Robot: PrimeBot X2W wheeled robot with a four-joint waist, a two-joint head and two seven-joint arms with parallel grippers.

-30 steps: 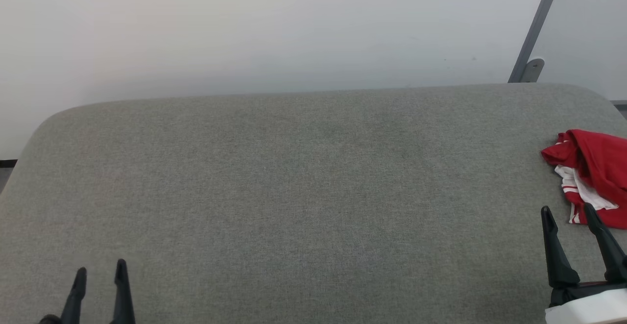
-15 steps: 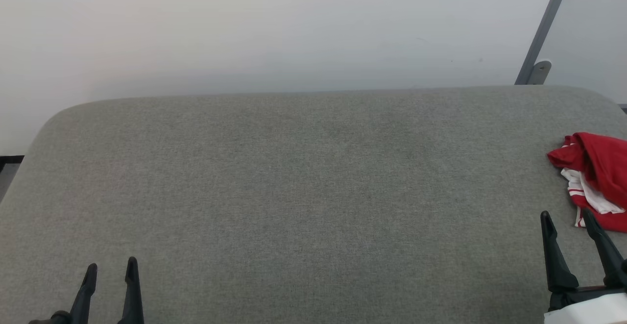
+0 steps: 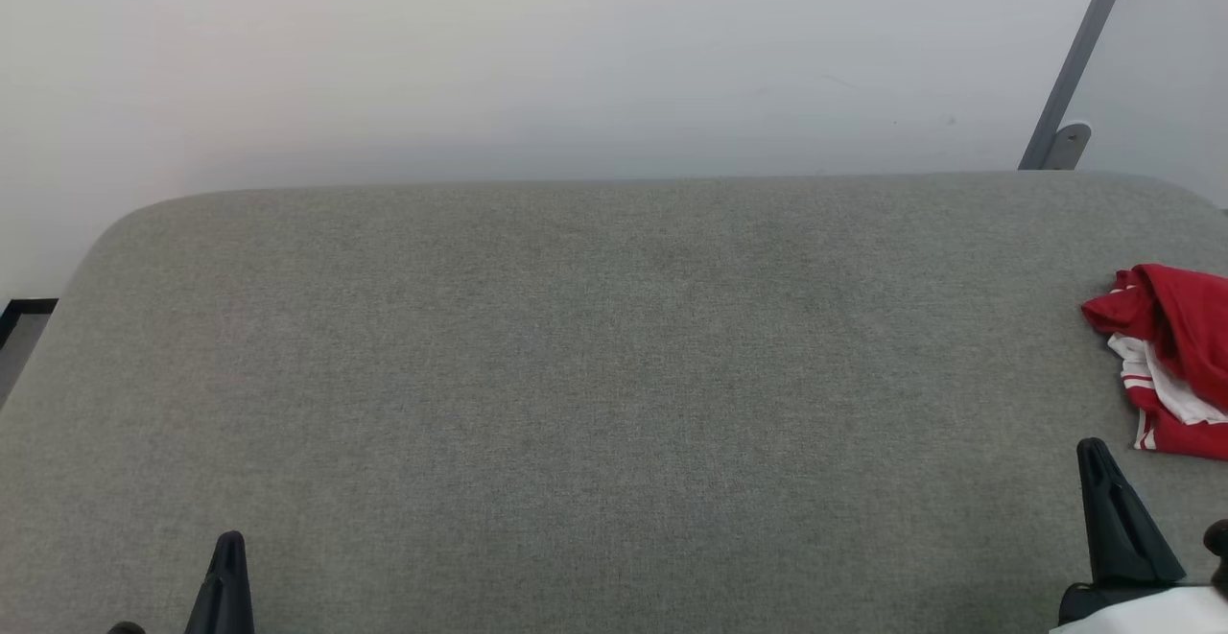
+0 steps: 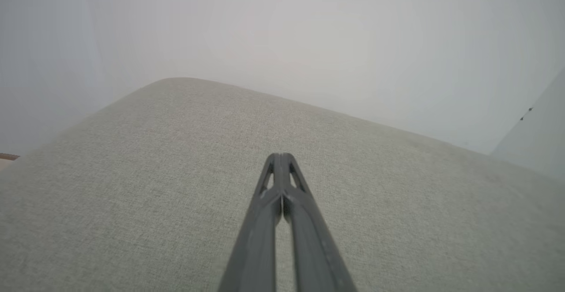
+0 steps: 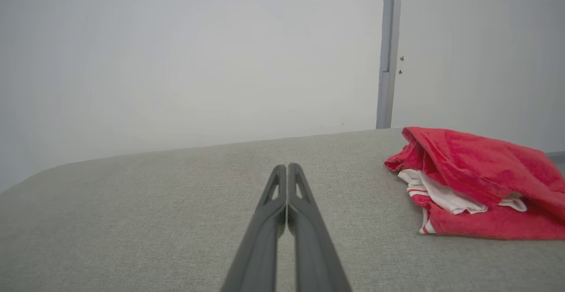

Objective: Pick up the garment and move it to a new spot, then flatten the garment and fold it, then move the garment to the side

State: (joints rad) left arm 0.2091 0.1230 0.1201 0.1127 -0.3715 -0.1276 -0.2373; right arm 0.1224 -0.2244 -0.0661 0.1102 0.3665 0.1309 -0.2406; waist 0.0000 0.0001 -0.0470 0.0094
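While the garment (image 3: 1175, 346) lies crumpled at the cushion's (image 3: 614, 375) right edge, the left gripper (image 4: 280, 157) and right gripper (image 5: 287, 167) hang closed, empty.

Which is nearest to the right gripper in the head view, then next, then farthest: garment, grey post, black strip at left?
1. garment, just ahead-right of the right gripper.
2. grey post, behind the cushion, back right.
3. black strip, far left, beyond the cushion's end.

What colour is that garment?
The garment is bright red with white stripes, best in the right wrist view.
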